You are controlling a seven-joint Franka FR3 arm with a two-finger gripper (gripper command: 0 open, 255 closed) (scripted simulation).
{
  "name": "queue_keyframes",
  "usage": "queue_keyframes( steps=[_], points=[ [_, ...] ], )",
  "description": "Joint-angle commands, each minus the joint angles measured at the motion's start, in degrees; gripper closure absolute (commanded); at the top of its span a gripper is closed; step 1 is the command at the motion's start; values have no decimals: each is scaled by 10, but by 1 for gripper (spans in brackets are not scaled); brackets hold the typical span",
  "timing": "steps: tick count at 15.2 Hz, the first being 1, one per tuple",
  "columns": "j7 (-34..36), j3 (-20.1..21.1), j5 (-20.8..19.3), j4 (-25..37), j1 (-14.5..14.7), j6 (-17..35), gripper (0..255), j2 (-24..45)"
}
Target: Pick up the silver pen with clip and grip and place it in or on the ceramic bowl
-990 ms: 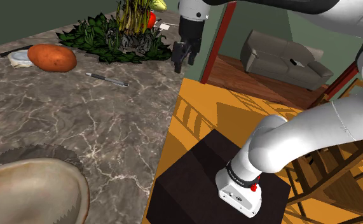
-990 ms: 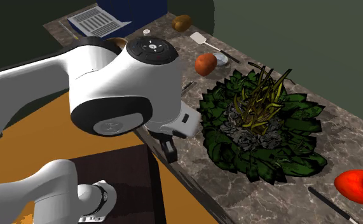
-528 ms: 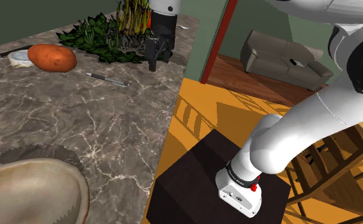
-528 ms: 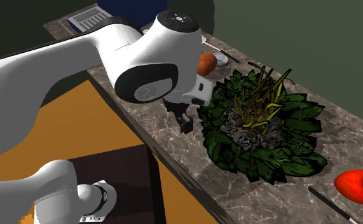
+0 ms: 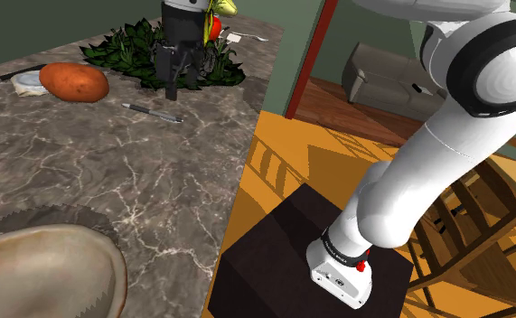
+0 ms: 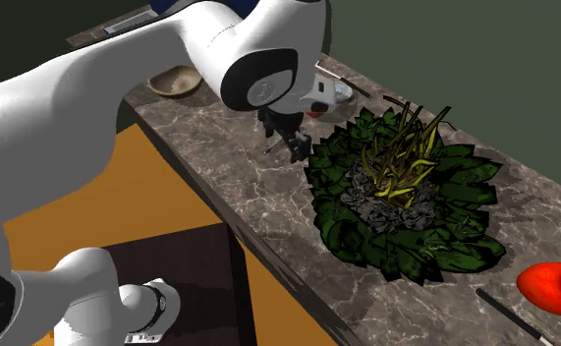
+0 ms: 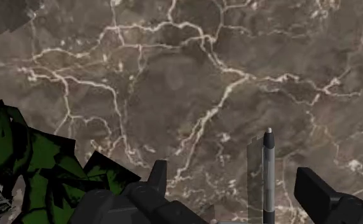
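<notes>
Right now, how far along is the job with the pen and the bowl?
Nothing is done yet: the pen lies on the marble counter, not grasped. In hand: the open tool hovers above it, and the wrist view shows the pen between its fingers. Left: grasp, lift, carry to the bowl.

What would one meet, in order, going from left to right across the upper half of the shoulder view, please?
An orange-brown rounded lump → pen → red door post → grey sofa. The leafy plant and the gripper overlap the pen's span, so they are left out.
</notes>
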Motion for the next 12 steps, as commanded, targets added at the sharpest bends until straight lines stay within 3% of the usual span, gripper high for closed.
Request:
queue_keyframes(
  steps=[1,4,12],
  points=[
    [-2,11,1,37,11,2,0,36],
    [-5,24,0,87,24,-2,0,77],
    [-8,25,2,19,25,58,0,69]
  ],
)
